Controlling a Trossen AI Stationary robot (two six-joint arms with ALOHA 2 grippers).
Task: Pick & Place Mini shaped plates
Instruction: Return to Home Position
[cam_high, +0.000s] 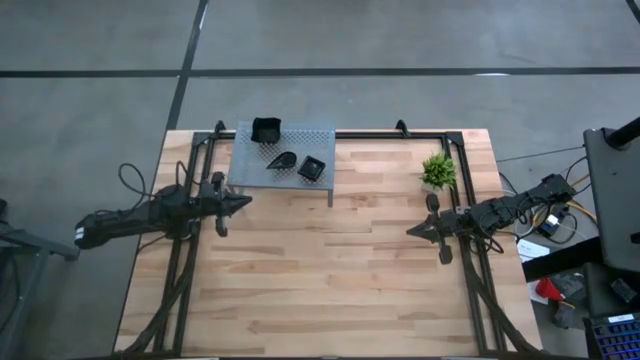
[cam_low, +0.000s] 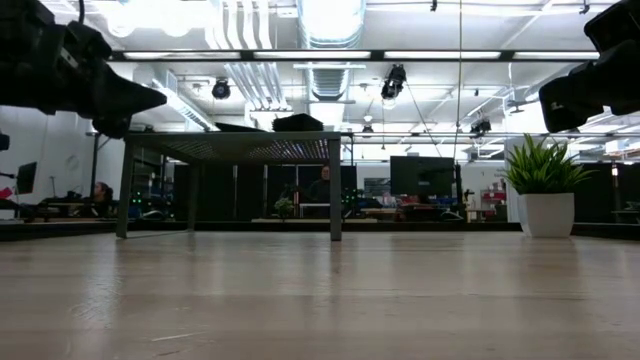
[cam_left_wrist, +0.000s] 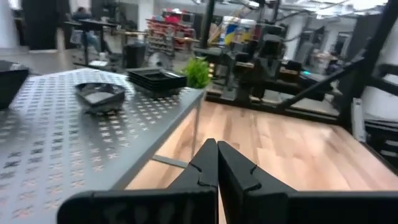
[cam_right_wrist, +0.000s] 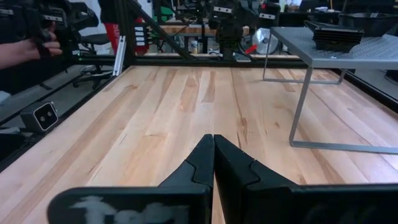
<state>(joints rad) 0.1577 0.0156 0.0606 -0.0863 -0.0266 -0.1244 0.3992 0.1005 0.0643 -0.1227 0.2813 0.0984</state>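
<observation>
Three mini shaped plates sit on the grey perforated stand at the table's far left: a deep square one, a teardrop one and a square stack. The left wrist view shows the teardrop plate and the stack on the stand top. My left gripper hovers shut and level just off the stand's near left corner, holding nothing; its fingers meet. My right gripper is shut and bare at the table's right, pointing toward the centre.
A small green plant in a white pot stands at the far right, close to my right arm. Black frame rails run along the table's left and right sides. Bare wooden tabletop lies between the arms and toward the near edge.
</observation>
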